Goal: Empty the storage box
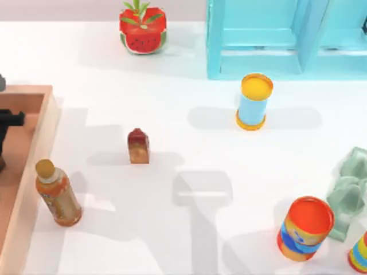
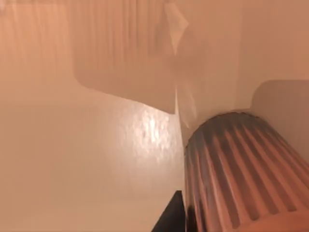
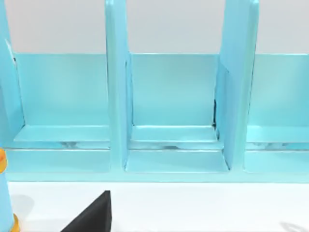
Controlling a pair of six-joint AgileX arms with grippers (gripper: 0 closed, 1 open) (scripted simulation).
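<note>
At the top view's left edge, the left gripper point(image 1: 8, 119), grip state unclear, should lift the ribbed object point(image 2: 241, 169) between its fingers out of the storage box point(image 1: 43, 132).

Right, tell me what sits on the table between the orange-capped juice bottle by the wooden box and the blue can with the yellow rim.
In the top view, a small dark-red-topped brown bottle stands between the juice bottle and the blue can.
</note>
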